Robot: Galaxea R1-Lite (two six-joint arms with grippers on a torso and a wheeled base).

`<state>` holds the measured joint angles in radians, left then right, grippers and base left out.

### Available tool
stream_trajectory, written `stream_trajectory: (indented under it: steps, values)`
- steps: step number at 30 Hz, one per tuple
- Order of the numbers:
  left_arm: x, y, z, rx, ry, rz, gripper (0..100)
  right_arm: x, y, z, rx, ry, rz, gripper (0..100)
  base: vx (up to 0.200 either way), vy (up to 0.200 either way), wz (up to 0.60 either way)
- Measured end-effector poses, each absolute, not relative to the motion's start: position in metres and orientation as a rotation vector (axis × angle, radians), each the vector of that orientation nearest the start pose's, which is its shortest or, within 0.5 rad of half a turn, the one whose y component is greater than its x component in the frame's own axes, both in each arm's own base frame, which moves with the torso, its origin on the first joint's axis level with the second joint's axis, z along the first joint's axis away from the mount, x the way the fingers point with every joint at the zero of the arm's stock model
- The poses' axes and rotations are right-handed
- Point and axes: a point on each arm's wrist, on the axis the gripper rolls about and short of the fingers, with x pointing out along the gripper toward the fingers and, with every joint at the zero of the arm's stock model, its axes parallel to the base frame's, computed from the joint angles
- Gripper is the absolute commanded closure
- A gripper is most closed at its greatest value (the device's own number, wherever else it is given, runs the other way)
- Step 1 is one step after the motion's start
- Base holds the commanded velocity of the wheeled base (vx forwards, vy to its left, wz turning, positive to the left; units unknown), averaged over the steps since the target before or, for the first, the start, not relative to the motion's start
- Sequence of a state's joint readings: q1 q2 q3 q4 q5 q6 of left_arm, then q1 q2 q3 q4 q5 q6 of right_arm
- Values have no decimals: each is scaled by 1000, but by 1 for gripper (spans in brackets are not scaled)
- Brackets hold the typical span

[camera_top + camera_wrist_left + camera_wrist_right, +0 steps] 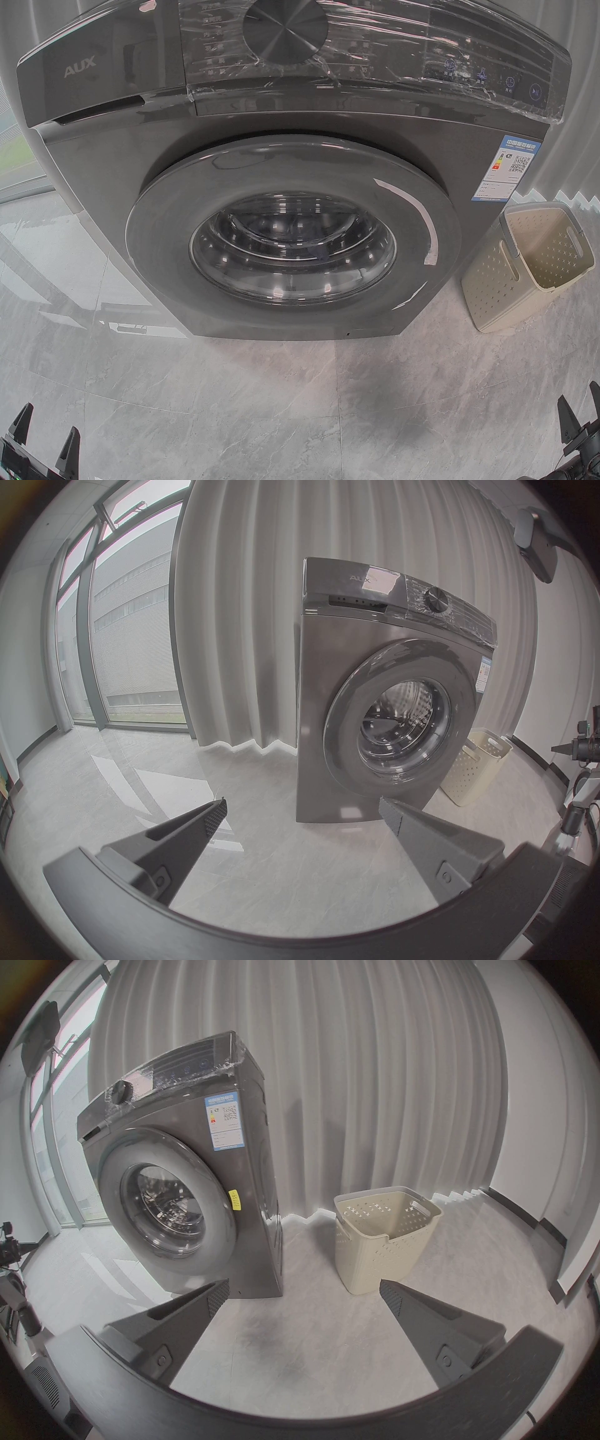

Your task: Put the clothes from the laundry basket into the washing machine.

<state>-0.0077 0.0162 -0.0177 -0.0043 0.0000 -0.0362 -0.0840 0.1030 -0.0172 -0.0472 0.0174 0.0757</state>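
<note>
1. Facing the grey front-loading washing machine (294, 156), with its round glass door (292, 247) sitting shut.
2. Noting the beige perforated laundry basket (494, 281) standing upright on the floor near the machine's right front corner, not touching it.
3. Holding the left gripper (301, 805) low in front of the machine, toward its left side, fingers spread apart.
4. Holding the right gripper (304, 1285) low in front of the machine, toward its right side, fingers likewise spread apart.

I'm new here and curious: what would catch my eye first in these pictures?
A big grey washing machine stands straight ahead, its round glass door shut. A cream laundry basket stands on the floor beside it, on the robot's right.
</note>
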Motion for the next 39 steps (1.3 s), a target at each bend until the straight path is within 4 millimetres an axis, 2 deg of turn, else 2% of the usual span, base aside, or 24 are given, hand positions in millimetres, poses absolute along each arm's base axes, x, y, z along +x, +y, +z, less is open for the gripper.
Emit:
stream_trajectory:
  steps: [8,17,24,39]
  values:
    - [-23,0,81,-39,-6,-7,0,-17,0,86,76,26,-167,0,0,0,0]
    - [-23,0,81,-41,-5,-5,0,-17,1,82,18,72,-85,0,0,0,0]
    - [-23,0,81,-41,-5,-5,0,-20,0,81,9,40,10,0,0,0,0]
    - [-23,0,81,-45,-5,-2,0,-23,0,81,1,-2,-11,0,0,0,0]
